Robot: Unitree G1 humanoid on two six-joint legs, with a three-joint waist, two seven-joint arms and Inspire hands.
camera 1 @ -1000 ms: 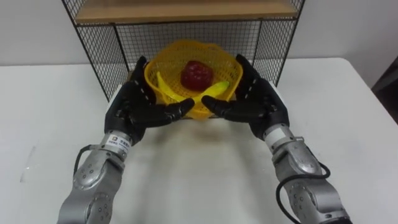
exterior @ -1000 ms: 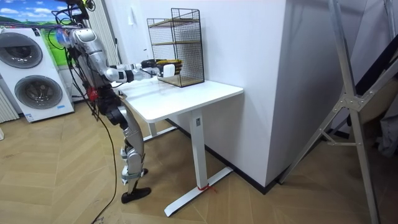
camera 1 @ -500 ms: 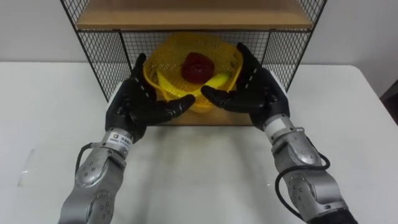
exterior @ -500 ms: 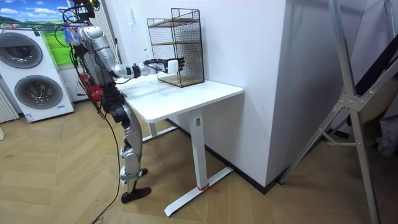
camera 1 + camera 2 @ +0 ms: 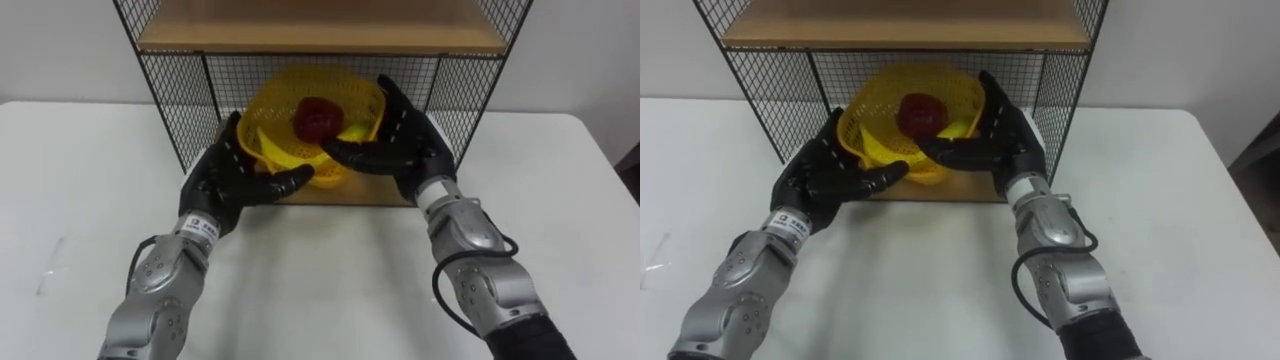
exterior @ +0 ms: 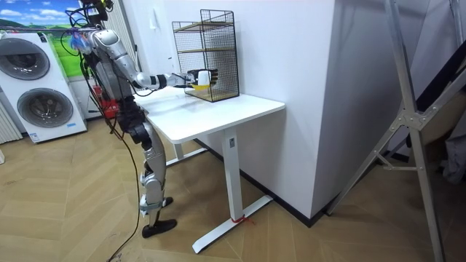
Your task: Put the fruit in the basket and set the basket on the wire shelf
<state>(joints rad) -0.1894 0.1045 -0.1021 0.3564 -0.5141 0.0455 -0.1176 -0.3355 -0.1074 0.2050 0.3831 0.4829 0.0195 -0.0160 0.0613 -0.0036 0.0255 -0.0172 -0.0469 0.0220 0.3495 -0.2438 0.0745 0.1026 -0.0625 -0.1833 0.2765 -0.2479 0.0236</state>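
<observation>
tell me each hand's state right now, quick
Left hand: open, straight fingers pressed against the yellow basket.
Right hand: open, pressed against the basket's other side.

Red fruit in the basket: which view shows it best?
Left eye view: the red fruit sits in plain sight inside the yellow basket. The right eye view shows it nearly as well. In the room view it is too small to tell.
</observation>
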